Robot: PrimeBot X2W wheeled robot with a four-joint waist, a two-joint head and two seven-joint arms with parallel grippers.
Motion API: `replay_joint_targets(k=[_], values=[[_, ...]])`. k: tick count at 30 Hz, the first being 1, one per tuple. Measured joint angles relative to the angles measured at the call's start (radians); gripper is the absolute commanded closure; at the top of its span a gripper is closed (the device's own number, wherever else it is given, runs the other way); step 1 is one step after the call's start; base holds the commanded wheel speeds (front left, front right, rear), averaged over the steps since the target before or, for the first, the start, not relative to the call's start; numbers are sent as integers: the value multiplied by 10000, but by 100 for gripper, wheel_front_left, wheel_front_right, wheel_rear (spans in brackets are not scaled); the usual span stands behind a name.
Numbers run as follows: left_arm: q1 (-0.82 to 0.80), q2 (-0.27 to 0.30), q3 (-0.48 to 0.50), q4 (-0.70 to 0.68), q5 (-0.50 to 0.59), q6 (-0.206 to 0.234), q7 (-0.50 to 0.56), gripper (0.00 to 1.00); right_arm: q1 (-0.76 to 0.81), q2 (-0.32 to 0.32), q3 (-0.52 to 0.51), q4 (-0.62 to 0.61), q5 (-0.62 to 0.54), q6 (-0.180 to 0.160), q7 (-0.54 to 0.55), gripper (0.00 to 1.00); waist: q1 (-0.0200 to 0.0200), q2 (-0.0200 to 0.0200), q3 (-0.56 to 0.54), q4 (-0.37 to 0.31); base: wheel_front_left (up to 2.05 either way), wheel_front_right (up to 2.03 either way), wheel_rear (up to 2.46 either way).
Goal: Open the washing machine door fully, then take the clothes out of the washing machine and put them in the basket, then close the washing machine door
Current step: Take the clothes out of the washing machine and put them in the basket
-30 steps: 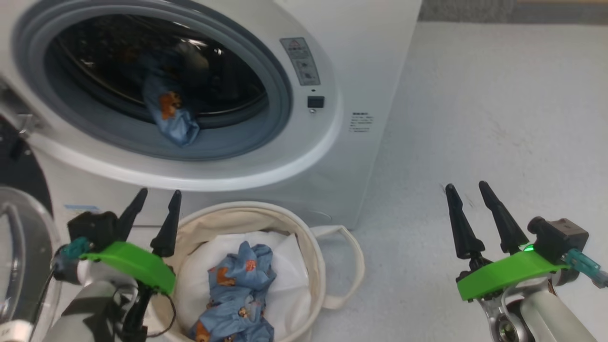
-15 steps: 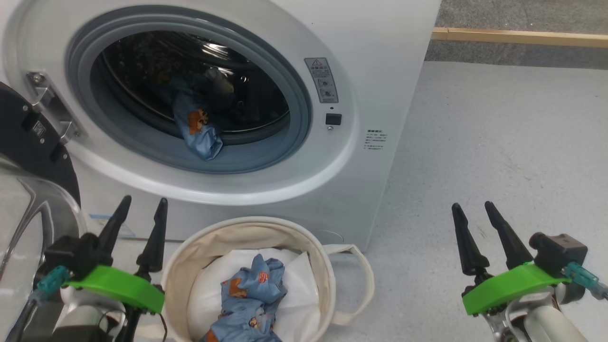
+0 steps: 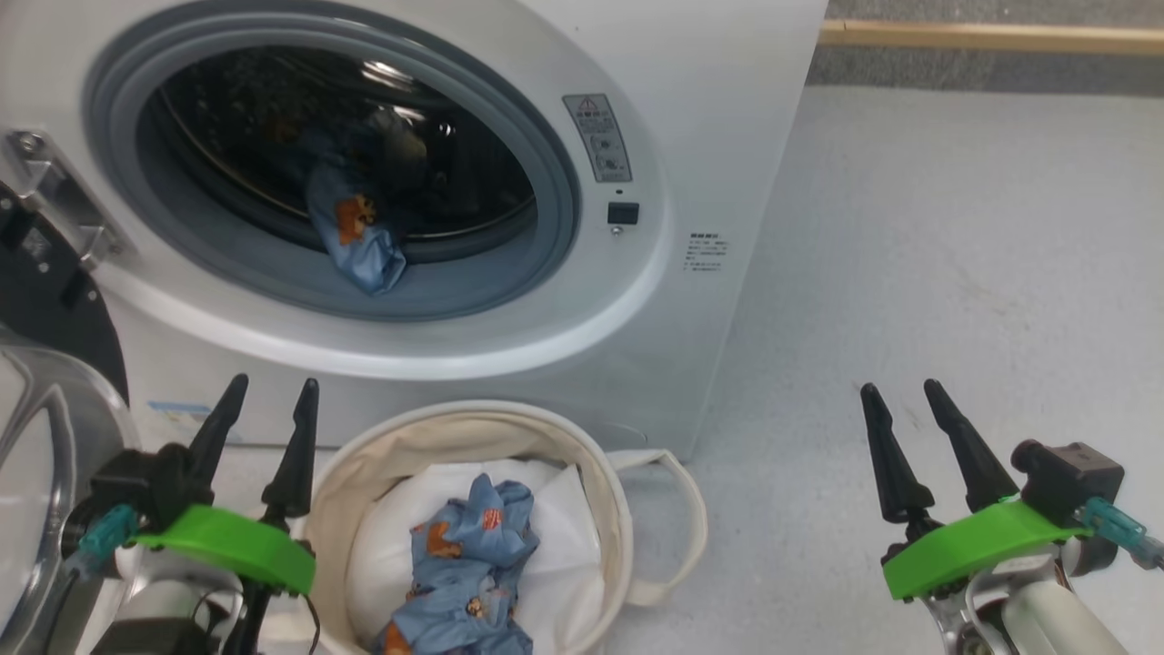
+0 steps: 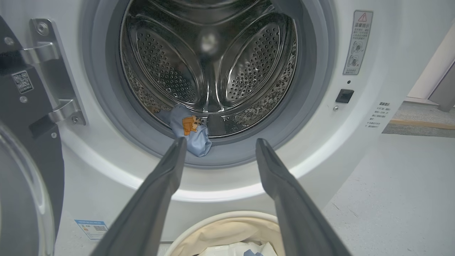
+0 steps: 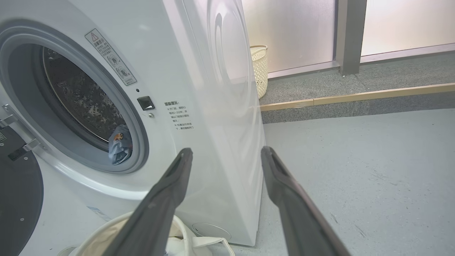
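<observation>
Status: door (image 3: 50, 309) open beside machine (image 3: 709, 136). Some clothes (image 3: 468, 564) in basket (image 3: 602, 491); one garment (image 3: 359, 241) hangs over drum (image 4: 213, 53) lip. Left gripper (image 3: 273, 384) beside basket, right gripper (image 3: 900, 387) well apart: both spread wide, empty. Outstanding, by appearance: that garment, then closing door.

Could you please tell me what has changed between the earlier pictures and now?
The head camera shifted, sliding the whole picture, and the left pincer moved a little; nothing was taken or let go. The left pincer and right pincer stay open and empty, one garment still hangs over the grey ring of the washing machine, other clothes lie in the basket, and the door stays open.
</observation>
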Motion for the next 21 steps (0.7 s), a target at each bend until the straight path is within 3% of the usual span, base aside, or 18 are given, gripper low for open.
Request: replay_joint_targets(k=[10,21], values=[[-2106,-571,196,1476,596,88,-2,0,-381,46,0,-255,-123,0,31,0,1,0,1109,-289,0,0,0],[-5090,-570,665,3958,1651,-159,-2,0,-854,309,-54,-926,-550,0,-4,0,2,0,2912,-941,0,0,0]])
